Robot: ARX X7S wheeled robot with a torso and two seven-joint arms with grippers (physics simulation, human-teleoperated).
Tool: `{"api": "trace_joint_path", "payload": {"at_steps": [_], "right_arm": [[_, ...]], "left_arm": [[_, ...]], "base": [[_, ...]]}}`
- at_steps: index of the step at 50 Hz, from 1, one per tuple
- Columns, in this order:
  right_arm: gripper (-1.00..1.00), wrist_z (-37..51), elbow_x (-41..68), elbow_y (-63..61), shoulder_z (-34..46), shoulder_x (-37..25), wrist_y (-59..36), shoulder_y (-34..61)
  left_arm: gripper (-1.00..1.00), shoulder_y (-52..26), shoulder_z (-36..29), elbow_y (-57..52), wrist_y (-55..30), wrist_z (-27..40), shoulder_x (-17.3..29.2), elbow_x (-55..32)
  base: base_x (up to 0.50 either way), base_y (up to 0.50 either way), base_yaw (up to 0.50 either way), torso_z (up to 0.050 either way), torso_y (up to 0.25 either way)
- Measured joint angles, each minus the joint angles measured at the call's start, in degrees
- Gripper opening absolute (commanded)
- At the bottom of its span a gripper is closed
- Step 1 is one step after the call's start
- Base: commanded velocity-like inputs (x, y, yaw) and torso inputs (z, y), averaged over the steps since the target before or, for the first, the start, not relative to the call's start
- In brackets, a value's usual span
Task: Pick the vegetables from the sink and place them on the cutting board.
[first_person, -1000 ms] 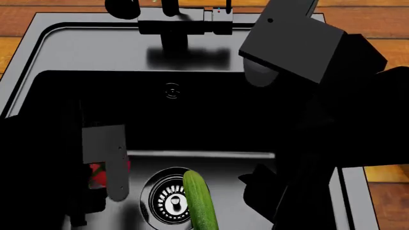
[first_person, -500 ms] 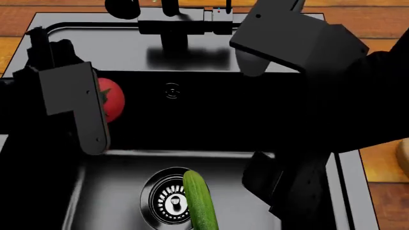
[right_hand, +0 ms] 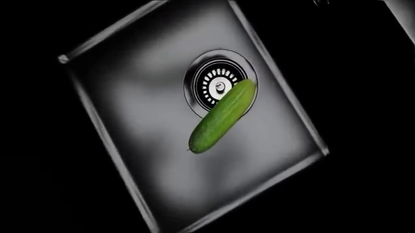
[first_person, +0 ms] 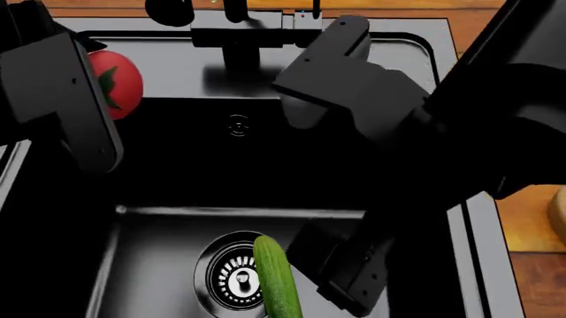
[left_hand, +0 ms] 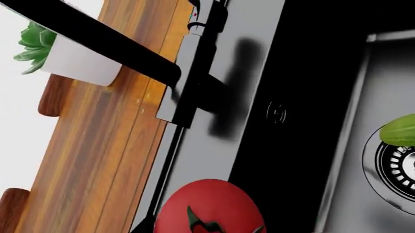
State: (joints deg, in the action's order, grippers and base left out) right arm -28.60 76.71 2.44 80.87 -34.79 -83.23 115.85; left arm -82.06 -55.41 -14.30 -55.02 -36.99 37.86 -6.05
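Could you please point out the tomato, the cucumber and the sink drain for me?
tomato point(first_person: 119, 81), head view, on its glossy red side.
cucumber point(right_hand: 222, 115), right wrist view, mid-length of its green body.
sink drain point(right_hand: 217, 83), right wrist view, on the metal strainer.

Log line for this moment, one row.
left gripper: holding tomato above sink rim | right gripper: empty, arm over basin | cucumber: on drain

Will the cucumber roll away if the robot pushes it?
Probably. The cucumber is long and round-sided, so a sideways push would likely roll it across the flat sink floor. It looks smooth and shiny, so it may be slippery. It lies partly over the drain, possibly rocking.
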Motion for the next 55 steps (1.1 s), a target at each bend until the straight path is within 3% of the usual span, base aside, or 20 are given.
{"api": "trace_joint_path", "payload": {"at_steps": [31,55], "right_arm": [[1.00,6.06,3.84,10.15,1.67,9.00,2.25,-8.14],[1.00,19.55,6.31,20.66,-1.24,13.48,7.94,-16.93]], "left_arm": [[-1.00,1.13,2.23,-3.94,-3.21,2.47,1.51,-0.26],[-1.00,2.14,3.11,-5.54,-4.36,3.10,2.08,-0.91]], "base": [[0.00,0.00,0.00,0.000,0.000],[0.00,0.00,0.00,0.000,0.000]]}}
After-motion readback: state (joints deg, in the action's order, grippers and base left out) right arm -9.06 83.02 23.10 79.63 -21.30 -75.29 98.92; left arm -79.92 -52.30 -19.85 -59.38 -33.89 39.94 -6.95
